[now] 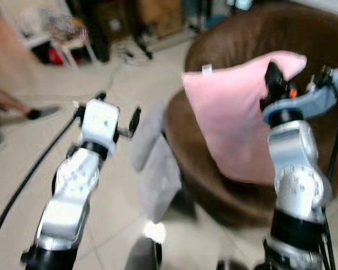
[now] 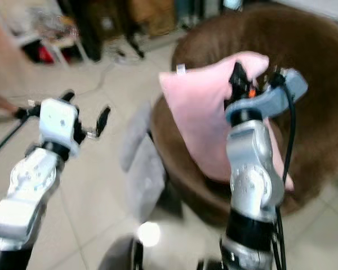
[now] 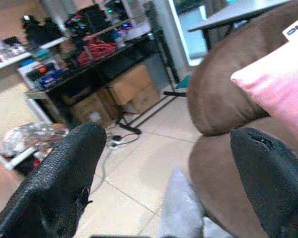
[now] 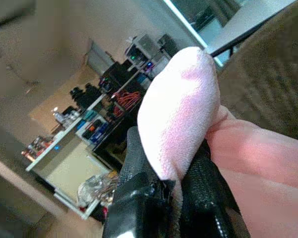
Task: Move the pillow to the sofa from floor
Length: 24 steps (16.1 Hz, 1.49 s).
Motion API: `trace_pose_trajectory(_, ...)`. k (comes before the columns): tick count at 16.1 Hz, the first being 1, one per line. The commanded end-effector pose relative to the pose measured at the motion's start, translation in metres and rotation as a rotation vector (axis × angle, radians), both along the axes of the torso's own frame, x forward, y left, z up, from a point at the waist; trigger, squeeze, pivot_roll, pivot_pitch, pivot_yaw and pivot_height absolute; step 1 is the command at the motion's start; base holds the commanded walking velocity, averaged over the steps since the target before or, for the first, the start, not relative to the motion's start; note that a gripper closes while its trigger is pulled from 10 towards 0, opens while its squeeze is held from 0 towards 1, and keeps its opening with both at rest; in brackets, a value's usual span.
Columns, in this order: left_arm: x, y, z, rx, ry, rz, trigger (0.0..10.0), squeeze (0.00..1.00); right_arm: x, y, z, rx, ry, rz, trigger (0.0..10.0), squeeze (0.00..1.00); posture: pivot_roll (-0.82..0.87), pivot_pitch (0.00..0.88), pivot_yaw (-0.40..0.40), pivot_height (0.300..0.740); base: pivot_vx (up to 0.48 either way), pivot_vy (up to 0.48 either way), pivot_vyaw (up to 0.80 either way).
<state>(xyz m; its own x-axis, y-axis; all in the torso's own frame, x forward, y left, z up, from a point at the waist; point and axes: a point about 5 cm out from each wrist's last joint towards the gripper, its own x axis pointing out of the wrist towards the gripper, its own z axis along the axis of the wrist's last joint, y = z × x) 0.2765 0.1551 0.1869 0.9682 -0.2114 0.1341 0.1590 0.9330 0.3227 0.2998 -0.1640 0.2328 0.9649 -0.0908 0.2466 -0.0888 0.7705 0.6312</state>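
Note:
A pink pillow point(image 1: 231, 112) with a white tag hangs tilted over the seat of a round brown sofa point(image 1: 304, 39). My right gripper point(image 1: 273, 76) is shut on the pillow's upper right corner point(image 4: 184, 109), the cloth pinched between its black fingers point(image 4: 203, 198). My left gripper point(image 1: 117, 115) is open and holds nothing, raised over the tiled floor to the left of the sofa. Its two black fingers point(image 3: 64, 183) stand wide apart in the left wrist view, with the pillow's edge point(image 3: 283, 84) beyond them.
A grey cushion point(image 1: 155, 163) lies on the floor against the sofa's left side. A person's foot point(image 1: 42, 112) is at the far left. Shelves, boxes and cables point(image 1: 129, 53) line the back. A black cable point(image 1: 28, 180) runs beside my left arm.

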Motion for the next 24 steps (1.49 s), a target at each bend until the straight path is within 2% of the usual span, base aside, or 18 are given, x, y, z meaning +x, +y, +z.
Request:
trace_pose_trajectory(1, 0.000, 0.005, 0.000, 0.015, -0.002, 0.023, 10.0, 0.00, -0.004, 0.003, 0.006, -0.013, -0.035, 0.008, 10.0, 0.00, 0.04, 0.000, 0.084, 0.740, 0.000, 0.000, 0.00)
trace_pose_trajectory(11, 0.002, 0.004, -0.001, 0.025, -0.003, -0.006, 10.0, 0.00, -0.012, -0.003, -0.012, -0.028, 0.030, -0.045, 10.0, 0.00, 0.02, 0.000, 0.103, 0.740, 0.000, 0.000, 0.00)
trace_pose_trajectory(15, 0.005, 0.005, -0.001, 0.015, -0.006, -0.013, 10.0, 0.00, -0.010, 0.001, -0.015, -0.056, 0.044, -0.029, 10.0, 0.00, 0.02, 0.000, 0.108, 0.740, 0.000, 0.000, 0.00)
trace_pose_trajectory(21, 0.006, 0.007, 0.004, -0.016, -0.019, -0.018, 10.0, 0.00, -0.006, 0.010, -0.015, -0.085, 0.041, 0.018, 10.0, 0.00, 0.03, 0.000, 0.103, 0.740, 0.000, 0.000, -0.76)
trace_pose_trajectory(24, 0.007, 0.007, 0.005, -0.018, -0.024, -0.016, 10.0, 0.00, -0.004, 0.014, -0.009, -0.085, -0.003, 0.041, 10.0, 0.00, 0.04, 0.000, 0.097, 0.740, 0.000, 0.000, 0.00)
